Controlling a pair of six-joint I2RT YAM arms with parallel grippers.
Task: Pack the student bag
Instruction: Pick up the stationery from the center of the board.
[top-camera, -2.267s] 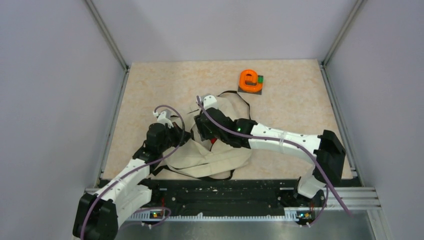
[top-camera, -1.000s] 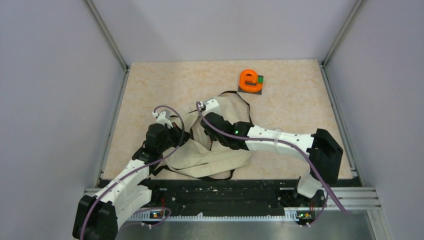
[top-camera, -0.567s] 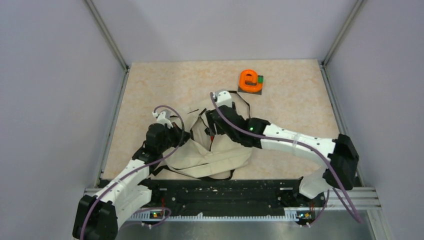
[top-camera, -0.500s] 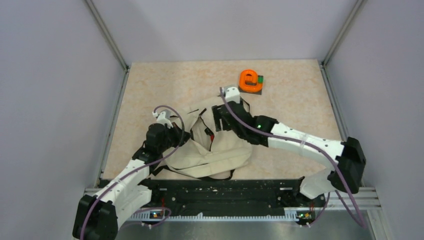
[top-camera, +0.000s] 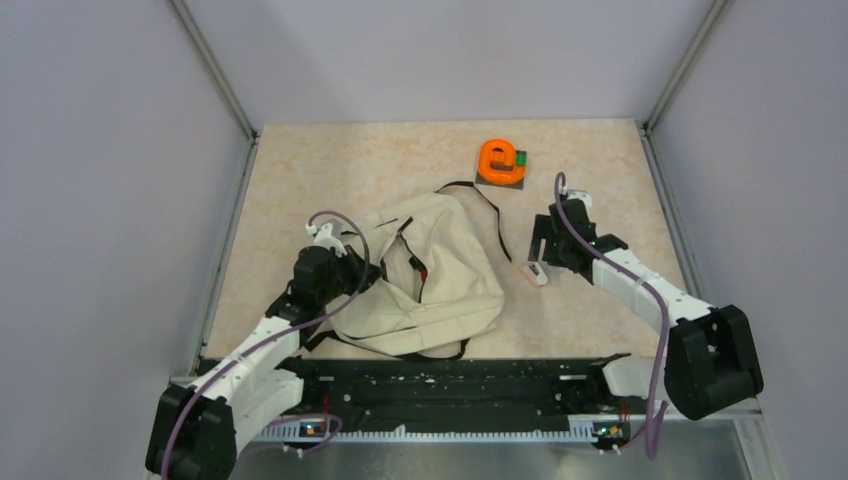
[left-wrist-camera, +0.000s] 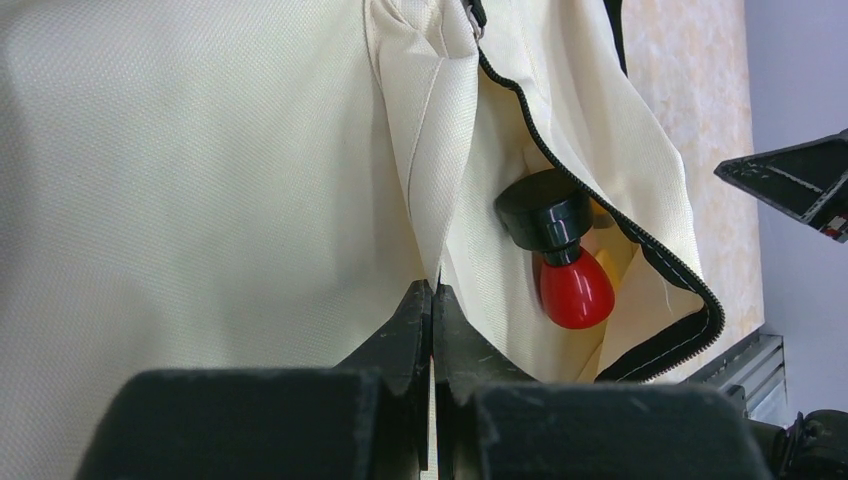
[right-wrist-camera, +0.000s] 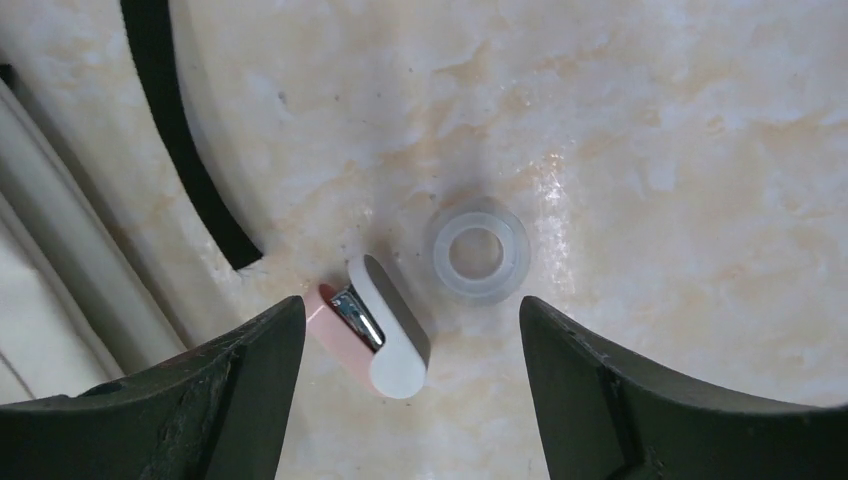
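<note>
The beige student bag (top-camera: 440, 280) lies on the table's near middle with its zipper open. My left gripper (top-camera: 373, 272) is shut on a fold of the bag's fabric (left-wrist-camera: 200, 150) at the opening's left edge, with the jaws pressed together (left-wrist-camera: 432, 298). Inside the opening lies a red bulb with a black cap (left-wrist-camera: 562, 262). My right gripper (top-camera: 541, 258) is open and empty to the right of the bag. It hovers over a small pink-and-white item (right-wrist-camera: 375, 328), which also shows in the top view (top-camera: 535, 272). A clear ring (right-wrist-camera: 477, 250) lies beside that item.
An orange tape dispenser (top-camera: 501, 160) sits on a dark pad at the back of the table. A black bag strap (top-camera: 492, 215) trails on the table toward the right gripper, and shows in the right wrist view (right-wrist-camera: 185, 140). Frame rails run along both table sides.
My right arm has pulled out of the bag and swung right, and is now over the pink-and-white item. The bag's top has settled open. The left arm has not moved.
</note>
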